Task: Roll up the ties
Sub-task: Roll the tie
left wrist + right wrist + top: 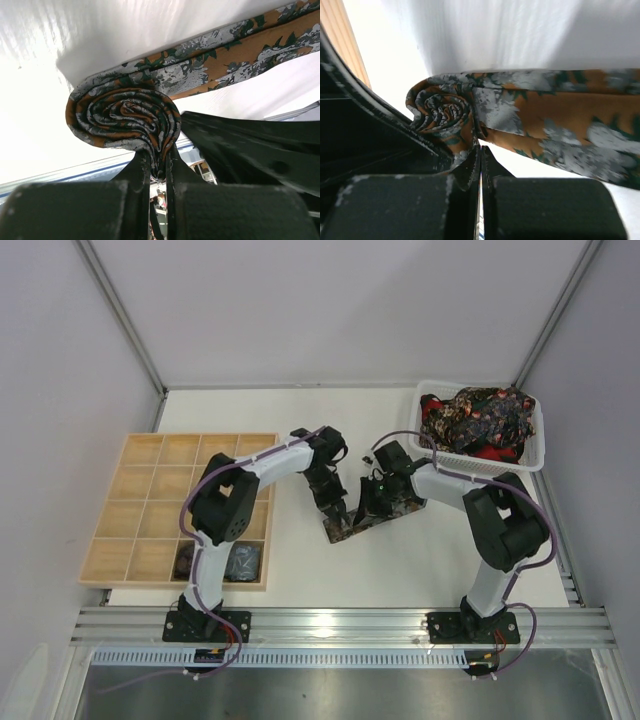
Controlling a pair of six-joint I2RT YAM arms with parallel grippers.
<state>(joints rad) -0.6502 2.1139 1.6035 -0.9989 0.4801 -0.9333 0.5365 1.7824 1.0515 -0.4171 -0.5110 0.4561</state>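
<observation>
Tightly pinching the brown patterned tie (125, 117) at its rolled end with the left gripper (159, 170); clamping the flat length just beside with the right gripper (481, 157).

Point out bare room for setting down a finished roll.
Bare table lies at the far side between tray and basket, and along the near edge. Most tray cells are bare; two near ones hold coils. Crowded: the centre, where left gripper and right gripper pinch the tie; basket heaped.
</observation>
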